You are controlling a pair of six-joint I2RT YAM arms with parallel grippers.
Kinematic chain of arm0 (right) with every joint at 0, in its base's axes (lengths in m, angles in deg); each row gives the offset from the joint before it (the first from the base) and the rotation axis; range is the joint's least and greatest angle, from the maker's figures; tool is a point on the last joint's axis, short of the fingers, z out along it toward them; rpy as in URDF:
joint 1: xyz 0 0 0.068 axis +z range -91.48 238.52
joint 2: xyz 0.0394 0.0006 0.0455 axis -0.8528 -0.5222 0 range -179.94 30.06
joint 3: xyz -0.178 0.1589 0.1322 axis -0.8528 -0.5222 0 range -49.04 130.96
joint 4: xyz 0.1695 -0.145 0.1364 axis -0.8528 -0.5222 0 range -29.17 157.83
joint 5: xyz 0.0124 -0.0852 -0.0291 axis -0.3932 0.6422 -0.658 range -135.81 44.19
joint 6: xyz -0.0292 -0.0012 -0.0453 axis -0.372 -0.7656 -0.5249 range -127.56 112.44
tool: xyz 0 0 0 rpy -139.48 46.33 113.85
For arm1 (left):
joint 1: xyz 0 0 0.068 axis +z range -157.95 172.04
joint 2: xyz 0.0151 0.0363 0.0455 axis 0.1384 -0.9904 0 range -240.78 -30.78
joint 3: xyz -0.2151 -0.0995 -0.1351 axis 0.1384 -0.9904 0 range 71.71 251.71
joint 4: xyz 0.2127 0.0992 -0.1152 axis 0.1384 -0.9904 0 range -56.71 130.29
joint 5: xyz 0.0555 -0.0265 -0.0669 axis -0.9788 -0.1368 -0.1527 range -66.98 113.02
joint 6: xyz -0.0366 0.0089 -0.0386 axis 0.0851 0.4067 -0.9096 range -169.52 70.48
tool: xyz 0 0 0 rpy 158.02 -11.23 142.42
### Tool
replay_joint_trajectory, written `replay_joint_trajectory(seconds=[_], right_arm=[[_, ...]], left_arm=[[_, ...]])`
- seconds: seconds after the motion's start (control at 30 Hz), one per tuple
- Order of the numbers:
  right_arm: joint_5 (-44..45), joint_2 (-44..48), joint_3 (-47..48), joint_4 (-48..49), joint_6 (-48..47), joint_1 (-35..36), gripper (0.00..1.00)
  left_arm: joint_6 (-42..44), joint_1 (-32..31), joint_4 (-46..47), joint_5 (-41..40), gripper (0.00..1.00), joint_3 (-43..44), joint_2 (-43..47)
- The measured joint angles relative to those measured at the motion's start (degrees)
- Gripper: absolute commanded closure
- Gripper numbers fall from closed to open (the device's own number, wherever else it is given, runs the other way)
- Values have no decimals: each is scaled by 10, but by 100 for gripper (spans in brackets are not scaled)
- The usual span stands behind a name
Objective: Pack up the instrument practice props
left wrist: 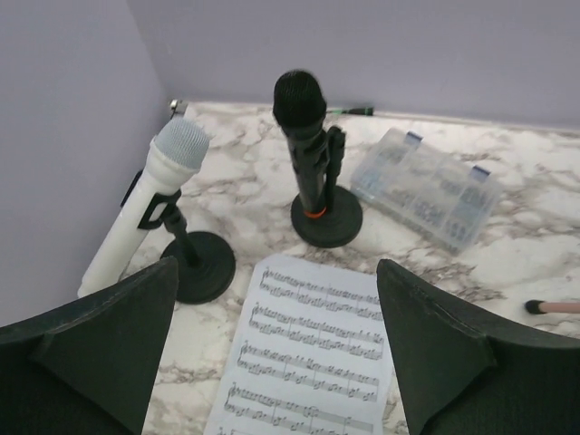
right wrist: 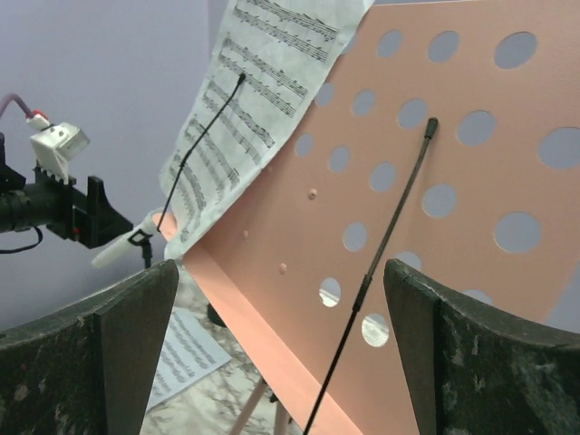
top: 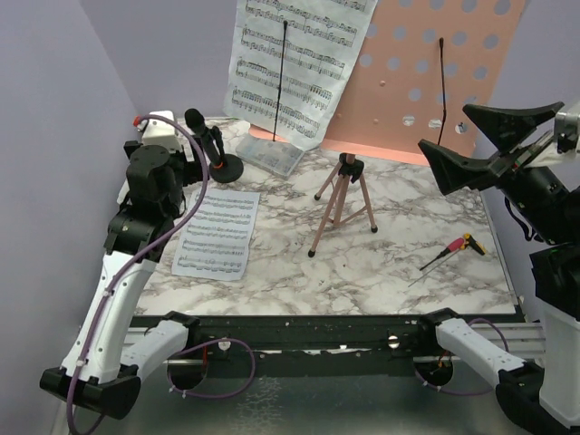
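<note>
Packing seems just beginning: left tool (left wrist: pixel 276 272) and right tool (right wrist: pixel 281 267) stand wide open, empty; next, the left must go to the music stand's left page-holding arm.

Even, diffuse overhead light, moderately bright. Soft, faint shadows on grey-veined white marble surface (top: pixel 408 245). Focus sharp in all views.

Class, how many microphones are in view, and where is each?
2. The black microphone stands upright in a round-based holder beside the clear plastic case; the white microphone leans in a second holder nearer the left wall.
</note>
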Motion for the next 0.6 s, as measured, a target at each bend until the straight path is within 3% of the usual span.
replay_joint_trajectory(seconds=[0.3,0.6], right_arm=[[-73,-108,83,0,91,0,1],[-97,-182,138,10,167,0,8]], left_arm=[[-26,0,-45,108,9,148,0],[-87,-9,-46,233,14,301,-68]])
